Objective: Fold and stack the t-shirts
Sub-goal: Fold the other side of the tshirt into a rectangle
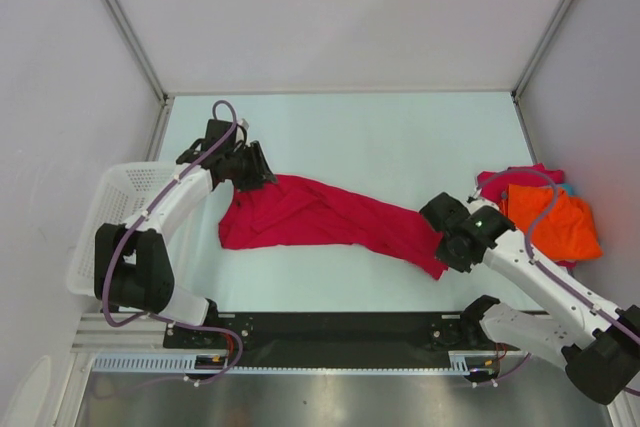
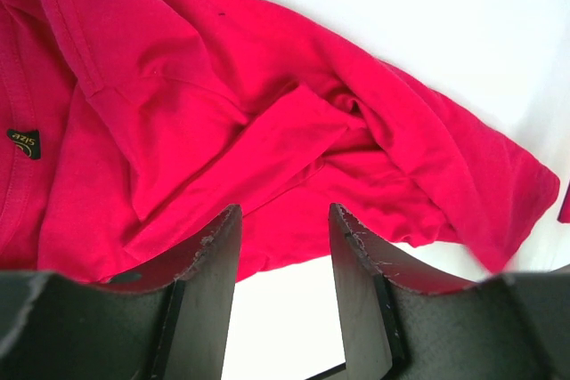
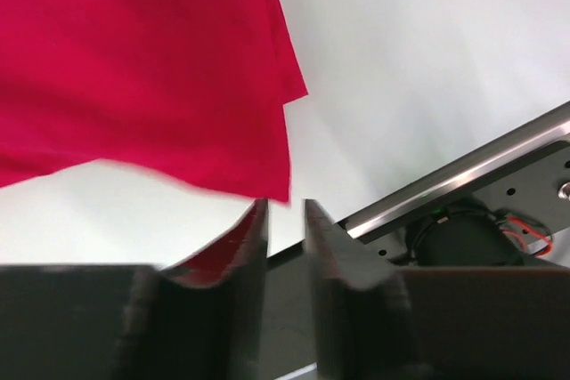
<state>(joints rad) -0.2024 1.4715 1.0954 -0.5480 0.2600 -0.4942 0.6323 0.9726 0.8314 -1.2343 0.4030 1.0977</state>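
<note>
Item: crimson t-shirt point(image 1: 320, 215); lies rumpled and drawn slantwise across the table point(image 1: 400, 132), from the left gripper point(image 1: 262, 172) at its far-left end to the right gripper point(image 1: 447, 232) at its near-right corner; not yet folded
Stack: orange t-shirt point(image 1: 550, 225) on top; magenta-pink t-shirt point(image 1: 510, 179) under it; an edge of a teal t-shirt point(image 1: 569, 189) showing; at the table's right side, just beyond the right gripper
Step in hand: judged to be spreading the crimson t-shirt flat ahead of the first fold
Doing it well: take the corners in single layers; draw them apart evenly until the bunched middle smooths; lay the hem square to the table edge; keep the cloth off the stack
Left jaws: moderately wide; bare table shows in the gap; tips at the shirt's edge; nothing pinched
Right jaws: narrowly parted; the shirt's corner sits at the tips; no cloth seen in the gap, though the view is blurred
Basket: white lattice basket point(image 1: 100, 232); beside the table's left edge
</note>
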